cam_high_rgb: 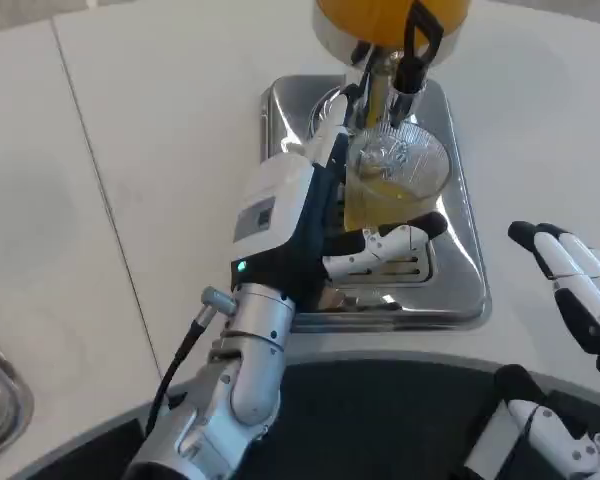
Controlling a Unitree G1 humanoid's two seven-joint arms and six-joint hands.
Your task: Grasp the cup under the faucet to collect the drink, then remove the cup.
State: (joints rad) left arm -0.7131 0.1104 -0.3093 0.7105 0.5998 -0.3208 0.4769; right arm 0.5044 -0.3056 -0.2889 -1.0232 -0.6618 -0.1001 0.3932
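The clear ribbed plastic cup [392,175], partly filled with yellow drink, stands upright on the shiny steel drip tray [460,270], directly beneath the metal faucet [385,85] of the orange-bodied drink dispenser [380,20]. The left hand [315,215] is closing around the cup from its left side, the white back facing up and one white-and-black finger [385,245] curling across the front of the cup's lower part, but it does not yet grip the cup. The cup's long axis is vertical, its mouth just below the spout (the exact gap between rim and spout is hard to judge). The right hand [575,290] lies well apart to the right, off the tray, fingers spread and holding nothing. My reading: filling is under way, and removal means drawing the cup toward the robot, keeping it upright and clear of the faucet.
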